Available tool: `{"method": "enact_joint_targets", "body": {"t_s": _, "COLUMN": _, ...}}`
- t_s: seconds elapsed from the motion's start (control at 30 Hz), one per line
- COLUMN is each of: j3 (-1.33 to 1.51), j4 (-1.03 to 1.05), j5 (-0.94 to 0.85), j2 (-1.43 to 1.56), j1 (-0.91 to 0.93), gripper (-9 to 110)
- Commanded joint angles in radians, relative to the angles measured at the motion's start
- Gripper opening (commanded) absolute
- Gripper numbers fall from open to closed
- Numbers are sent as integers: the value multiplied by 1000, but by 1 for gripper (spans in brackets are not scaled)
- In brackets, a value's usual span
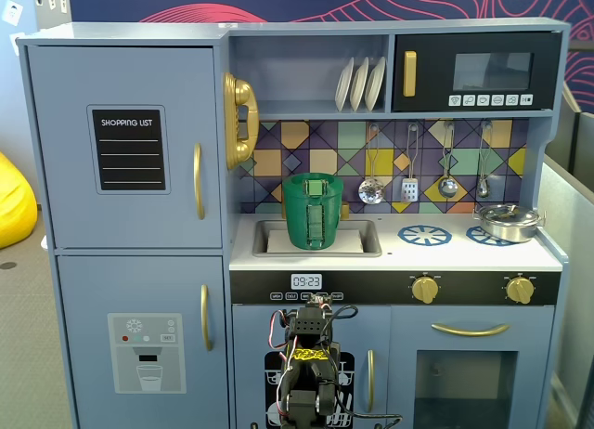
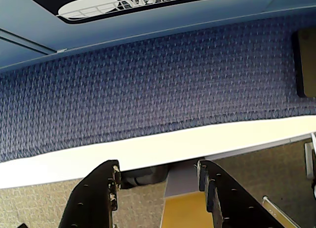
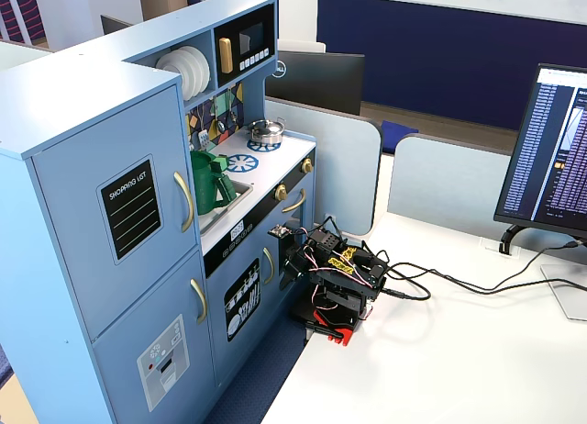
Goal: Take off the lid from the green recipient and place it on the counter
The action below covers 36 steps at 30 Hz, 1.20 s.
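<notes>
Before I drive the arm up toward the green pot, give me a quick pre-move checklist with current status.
1. Gripper open and empty: ok; the wrist view shows its jaws apart with nothing between them.
2. Arm folded low in front of the kitchen, away from the counter: ok.
3. Green pot upright in the sink: ok.
4. Lid seated on the pot: cannot tell; the top is not clearly shown.
5. Bare counter for setting the lid down: ok, around the burner ring.
6. Silver pan far from the pot: ok.
</notes>
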Motion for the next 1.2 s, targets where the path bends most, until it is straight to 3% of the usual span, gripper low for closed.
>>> {"method": "enact_joint_targets", "body": {"t_s": 0.0, "j3": -3, "j4": 181, "j5": 46, "j2": -6, "j1": 12, "gripper": 0}}
{"method": "enact_joint_targets", "body": {"t_s": 0.43, "j3": -5, "j4": 166, "j5": 12, "j2": -8, "j1": 21, "gripper": 0}}
{"method": "enact_joint_targets", "body": {"t_s": 0.73, "j3": -282, "j4": -399, "j5": -204, "j2": -78, "j1": 83, "gripper": 0}}
{"method": "enact_joint_targets", "body": {"t_s": 1.0, "j3": -733, "j4": -615, "j5": -216, "j2": -324, "j1": -14, "gripper": 1}}
{"method": "enact_joint_targets", "body": {"t_s": 1.17, "j3": -891, "j4": -798, "j5": -169, "j2": -488, "j1": -15, "gripper": 16}}
